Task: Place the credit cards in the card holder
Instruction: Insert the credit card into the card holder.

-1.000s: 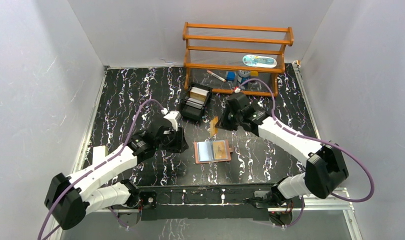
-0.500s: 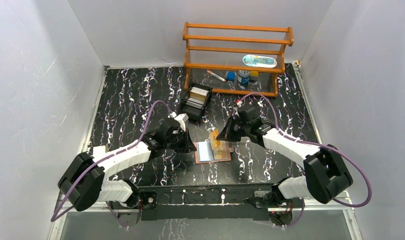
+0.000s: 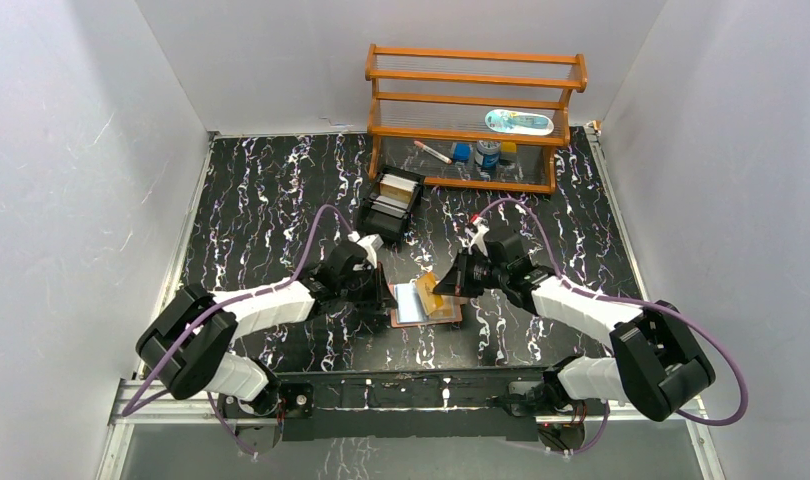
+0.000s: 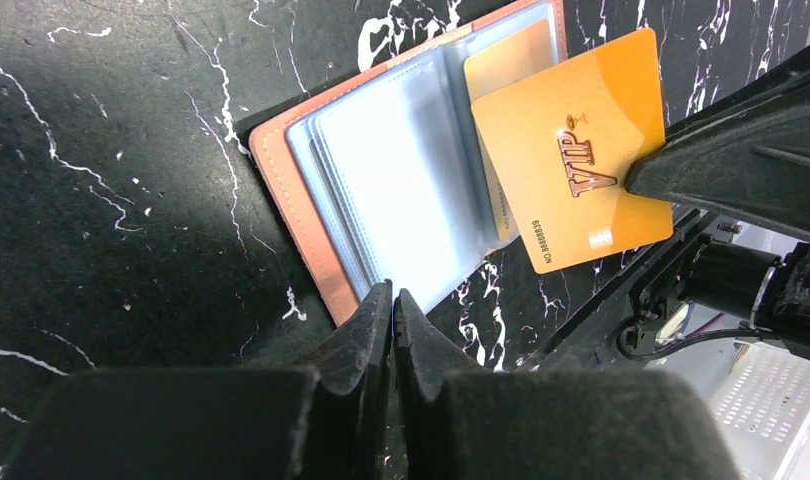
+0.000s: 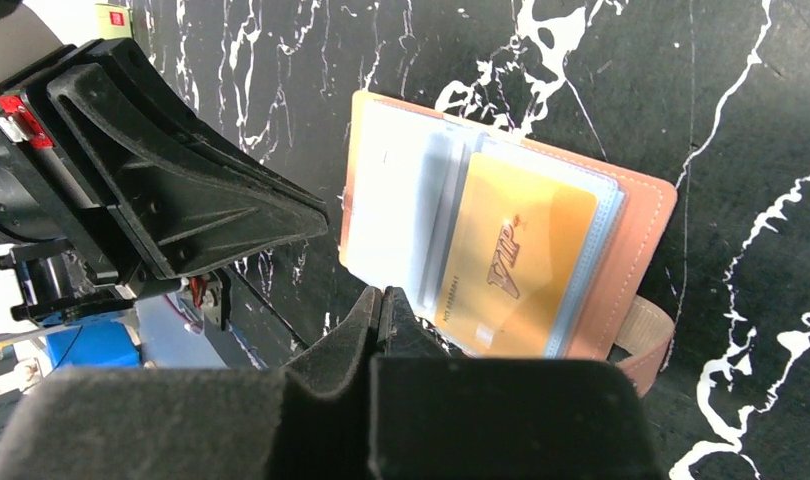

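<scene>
The tan card holder (image 3: pixel 413 318) lies open on the black marble table, clear sleeves up, with one orange card (image 5: pixel 516 250) in its right pocket. My right gripper (image 3: pixel 444 284) is shut on a second orange credit card (image 4: pixel 571 150) marked VIP. It holds that card tilted over the holder's right half, near the pocketed orange card (image 4: pixel 511 60). My left gripper (image 4: pixel 392 295) is shut, its tips at the left edge of the card holder (image 4: pixel 401 170), by the clear sleeves. From the right wrist, the holder (image 5: pixel 641 230) shows its snap tab at lower right.
A black open tray (image 3: pixel 389 205) with more cards stands behind the holder. A wooden rack (image 3: pixel 476 115) with small bottles and a pen sits at the back. White walls close in the left, right and rear.
My left arm has swung right to the holder's left edge and its gripper has shut. My right gripper has brought the orange card down and forward over the open holder.
</scene>
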Controlling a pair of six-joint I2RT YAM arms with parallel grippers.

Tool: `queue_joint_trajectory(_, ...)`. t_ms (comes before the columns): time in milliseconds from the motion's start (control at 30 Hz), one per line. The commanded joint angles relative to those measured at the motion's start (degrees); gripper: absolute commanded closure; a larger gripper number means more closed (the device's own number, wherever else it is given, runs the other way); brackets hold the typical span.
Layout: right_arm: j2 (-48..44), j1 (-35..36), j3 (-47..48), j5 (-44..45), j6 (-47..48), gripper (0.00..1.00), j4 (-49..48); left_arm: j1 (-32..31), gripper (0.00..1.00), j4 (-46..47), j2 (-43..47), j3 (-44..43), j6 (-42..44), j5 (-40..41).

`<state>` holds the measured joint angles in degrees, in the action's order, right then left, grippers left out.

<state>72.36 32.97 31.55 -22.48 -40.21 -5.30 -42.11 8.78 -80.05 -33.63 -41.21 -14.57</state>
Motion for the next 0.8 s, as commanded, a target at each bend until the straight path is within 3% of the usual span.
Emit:
queue_joint_trajectory(0, -1.2, -0.4, -2.0, 0.5, 0.5, 1.00, -5.3, 0.1, 0.96, 2.7, -1.1, 0.6, -0.4, -1.5)
queue_joint_trajectory(767, 2.1, -1.0, -7.7, 2.5, -3.6, 1.00, -12.5, 0.1, 0.95, -0.1, -4.5, 1.8, 0.9, 0.1)
